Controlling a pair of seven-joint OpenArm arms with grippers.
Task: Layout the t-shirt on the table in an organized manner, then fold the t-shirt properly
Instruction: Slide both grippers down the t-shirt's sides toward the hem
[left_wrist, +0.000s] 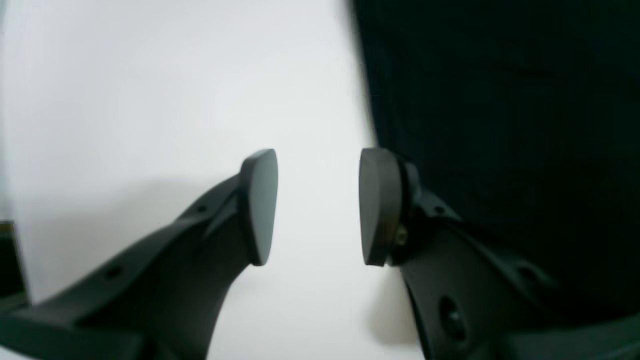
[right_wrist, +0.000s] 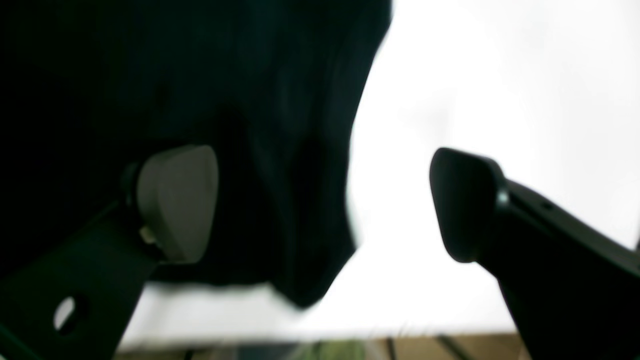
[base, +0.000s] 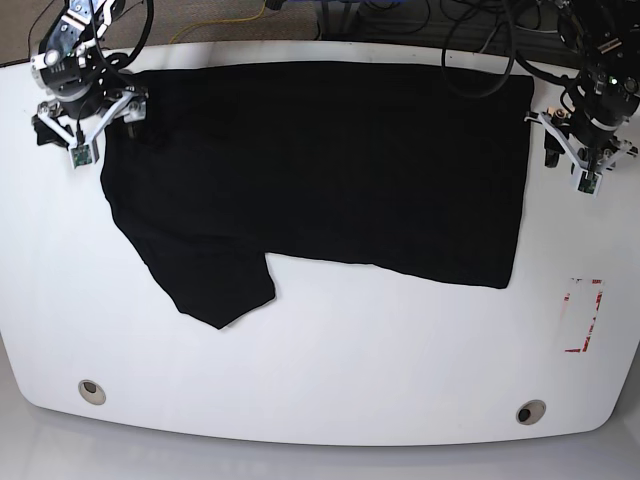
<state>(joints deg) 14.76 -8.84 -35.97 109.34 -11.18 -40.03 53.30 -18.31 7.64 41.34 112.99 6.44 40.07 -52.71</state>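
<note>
t-shirt (base: 330, 165): flat on table (base: 330, 350), between both grippers
left gripper (left_wrist: 318, 205): parted, empty, beside hem
right gripper (right_wrist: 325, 200): wide, straddling shirt edge, not clamped

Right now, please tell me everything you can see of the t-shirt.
The t-shirt is black soft fabric, spread flat across the far half of the white table. No print is visible. One short sleeve sticks out toward the near left edge in the base view. Its straight hem lies beside the left gripper, whose jaws stand apart over bare table. The right gripper is open astride the cloth's edge, one pad over the fabric; I cannot tell whether it touches.
</note>
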